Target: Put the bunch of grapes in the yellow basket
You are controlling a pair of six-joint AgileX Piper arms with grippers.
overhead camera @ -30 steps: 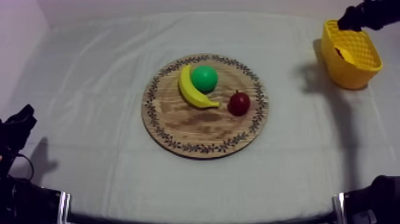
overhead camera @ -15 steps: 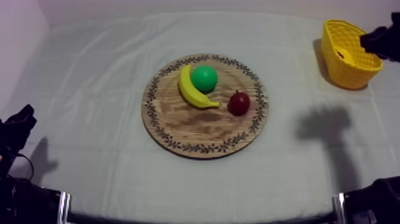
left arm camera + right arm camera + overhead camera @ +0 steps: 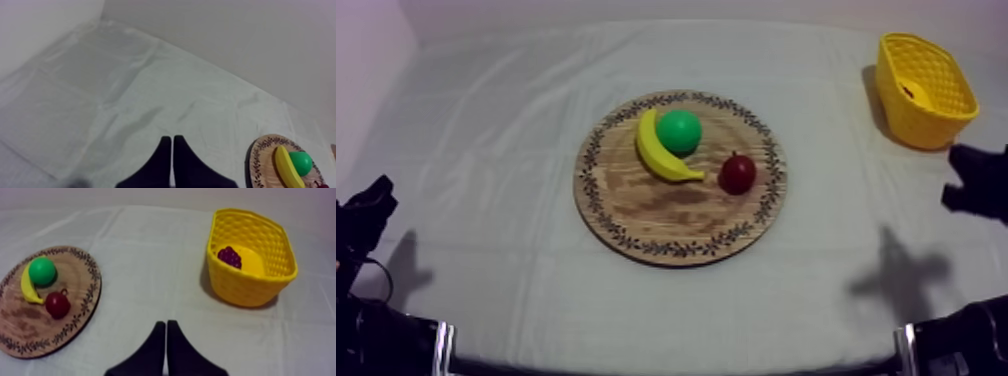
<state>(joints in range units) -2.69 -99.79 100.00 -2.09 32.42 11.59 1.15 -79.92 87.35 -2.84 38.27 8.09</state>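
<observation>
The bunch of grapes (image 3: 230,256), dark purple, lies inside the yellow basket (image 3: 252,258) at the table's far right (image 3: 924,90). My right gripper (image 3: 166,323) is shut on nothing, its fingers together as a narrow wedge, over bare cloth in front of the basket. In the top view it hangs at the right edge (image 3: 976,185), nearer than the basket. The round wooden board (image 3: 681,215) sits mid-table. My left gripper (image 3: 172,138) is shut and empty, hanging above the cloth at the left (image 3: 366,215), far from the board.
On the board lie a banana (image 3: 661,150), a green round fruit (image 3: 679,131) and a small red fruit (image 3: 737,173). Bare cloth stretches between the board's rim (image 3: 92,295) and the basket. A wall closes off the table's far side.
My right gripper has come away from above the basket and moved down the right side towards the near edge, its shadow following. The left arm and the fruit on the board have not moved.
</observation>
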